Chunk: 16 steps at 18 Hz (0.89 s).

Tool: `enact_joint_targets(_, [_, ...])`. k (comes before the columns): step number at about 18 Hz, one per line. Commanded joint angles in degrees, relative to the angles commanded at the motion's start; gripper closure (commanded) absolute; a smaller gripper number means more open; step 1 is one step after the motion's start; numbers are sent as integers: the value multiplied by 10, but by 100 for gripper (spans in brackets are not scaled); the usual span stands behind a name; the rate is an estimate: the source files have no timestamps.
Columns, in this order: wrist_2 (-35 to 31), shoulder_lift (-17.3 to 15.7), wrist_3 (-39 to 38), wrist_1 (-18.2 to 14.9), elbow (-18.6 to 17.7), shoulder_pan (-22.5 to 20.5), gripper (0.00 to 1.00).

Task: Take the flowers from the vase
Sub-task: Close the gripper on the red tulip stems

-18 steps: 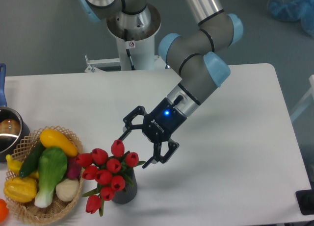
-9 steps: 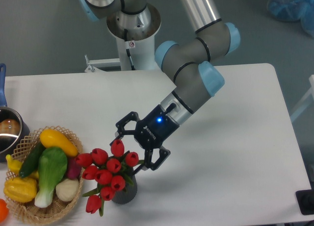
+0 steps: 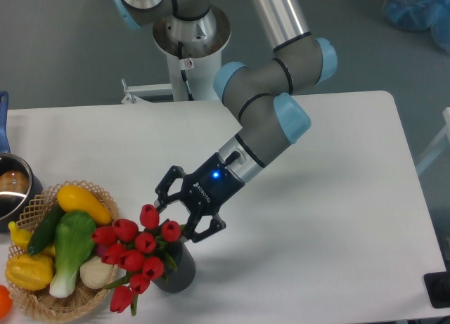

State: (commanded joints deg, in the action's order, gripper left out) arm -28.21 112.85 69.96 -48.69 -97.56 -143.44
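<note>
Small white lettering on the black tool (image 3: 181, 217) body, beside a blue light, too tiny to read for certain. A small sticker (image 3: 187, 64) with a red mark and dark print on the white arm base (image 3: 190, 74), likewise not legible. No other readable text, number or sign anywhere.
</note>
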Motion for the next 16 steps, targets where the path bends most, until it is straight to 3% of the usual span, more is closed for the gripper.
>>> enact_joint_targets(16, [10, -25, -4, 0, -2, -23, 100])
